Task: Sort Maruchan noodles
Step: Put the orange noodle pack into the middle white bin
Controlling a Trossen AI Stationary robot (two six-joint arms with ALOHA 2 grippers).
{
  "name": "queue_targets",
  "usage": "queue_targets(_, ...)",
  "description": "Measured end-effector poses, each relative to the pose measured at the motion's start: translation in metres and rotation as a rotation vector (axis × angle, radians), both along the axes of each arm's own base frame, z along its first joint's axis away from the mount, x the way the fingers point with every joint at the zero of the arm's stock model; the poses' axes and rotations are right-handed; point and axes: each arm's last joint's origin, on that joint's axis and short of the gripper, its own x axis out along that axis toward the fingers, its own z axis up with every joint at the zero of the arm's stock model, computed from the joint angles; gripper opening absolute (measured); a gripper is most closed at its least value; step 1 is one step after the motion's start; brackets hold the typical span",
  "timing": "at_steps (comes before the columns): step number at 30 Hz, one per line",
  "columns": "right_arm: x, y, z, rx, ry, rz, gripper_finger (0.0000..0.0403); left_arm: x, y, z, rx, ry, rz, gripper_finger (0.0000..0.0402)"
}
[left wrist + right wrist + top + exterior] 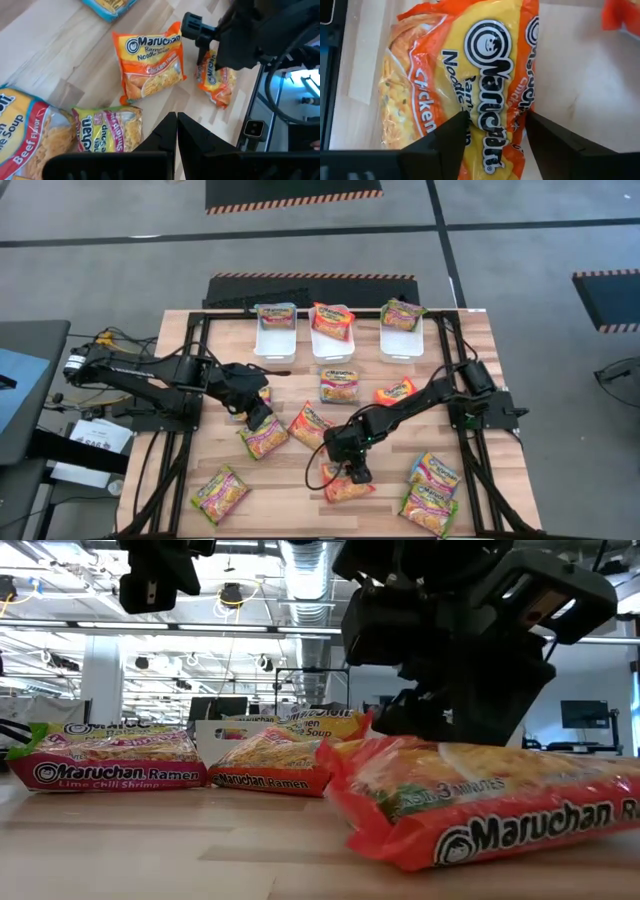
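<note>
An orange chicken-flavour Maruchan packet lies flat on the wooden bench, near its front edge, well away from the three white bins along the back edge. The right gripper hangs directly over this packet, its fingers spread apart to either side of the printed logo and grasping nothing; whether the tips touch the wrapper is hard to tell. Just behind that packet lies another orange packet, and beside it a green-pink packet. Over that one sits the left gripper, fingers pressed together and empty. Other packets lie scattered across the bench, and each white bin holds one packet.
</note>
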Motion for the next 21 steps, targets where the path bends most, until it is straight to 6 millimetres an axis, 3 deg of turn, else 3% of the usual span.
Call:
queue_targets(4, -0.001, 0.000, -0.002, 0.008, 0.032, -0.028, 0.0175, 0.000, 0.000, 0.000, 0.009, 0.000, 0.009, 0.0000)
queue_targets(11, -0.009, 0.000, -0.001, 0.016, 0.104, -0.023, 0.0021, 0.000, 0.001, 0.000, 0.019, -0.001, 0.012, 0.0000)
queue_targets(16, -0.013, -0.004, 0.012, 0.016, 0.099, -0.028, 0.0019, 0.000, 0.001, 0.000, 0.024, -0.001, 0.018, 0.0000)
queue_targets(21, -0.022, -0.012, 0.041, -0.013, 0.060, -0.029, 0.0007, 0.000, 0.001, 0.000, 0.032, -0.002, 0.028, 0.0000)
